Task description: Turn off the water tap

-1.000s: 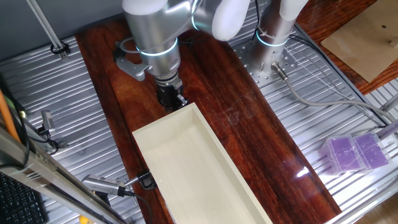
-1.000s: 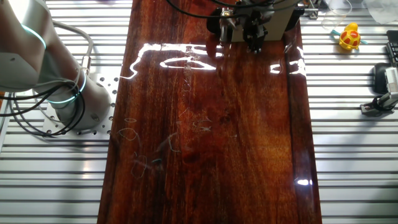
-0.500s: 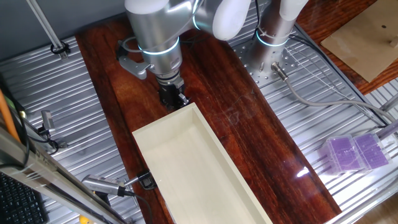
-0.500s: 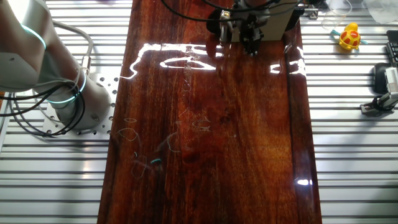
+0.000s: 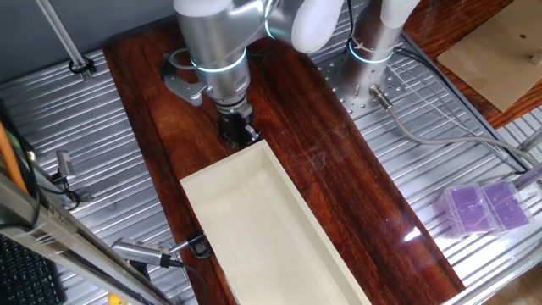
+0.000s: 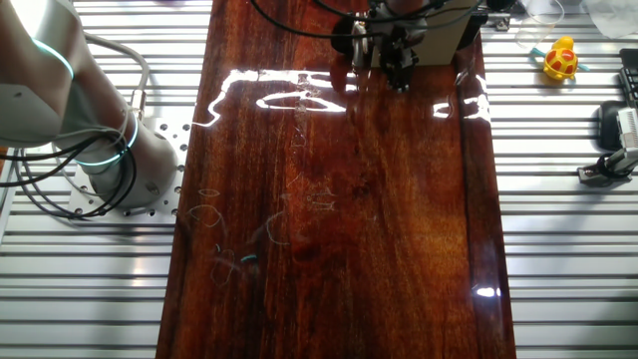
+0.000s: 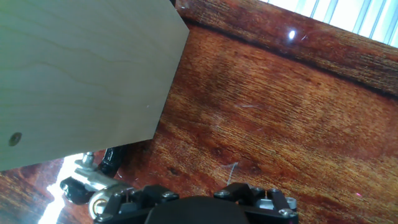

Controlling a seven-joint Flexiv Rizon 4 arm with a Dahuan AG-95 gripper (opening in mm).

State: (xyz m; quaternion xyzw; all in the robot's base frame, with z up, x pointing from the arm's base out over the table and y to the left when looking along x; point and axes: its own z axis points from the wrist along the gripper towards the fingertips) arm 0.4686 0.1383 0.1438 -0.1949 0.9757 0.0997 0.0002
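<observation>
The tap (image 7: 92, 182) shows in the hand view, at the bottom left: a small silver metal piece with black parts (image 7: 111, 159), low beside the pale wooden box (image 7: 81, 74). My gripper (image 5: 239, 132) hangs fingers-down over the dark wooden board (image 5: 339, 169), right at the far end of the cream box (image 5: 262, 237). It also shows in the other fixed view (image 6: 397, 66), in front of the box (image 6: 449, 30). The tap is in sight there, just left of the gripper. Only the gripper's black body shows in the hand view; the fingertips are hidden.
A black clamp (image 5: 197, 246) with a metal handle sits at the box's left side. A second arm's base (image 5: 373, 42) stands on the ribbed metal table (image 5: 423, 169). A purple case (image 5: 483, 207) lies at the right. A yellow toy (image 6: 561, 60) lies beyond the board.
My gripper has shifted a little sideways along the end of the box, keeping its height. Nothing else has moved.
</observation>
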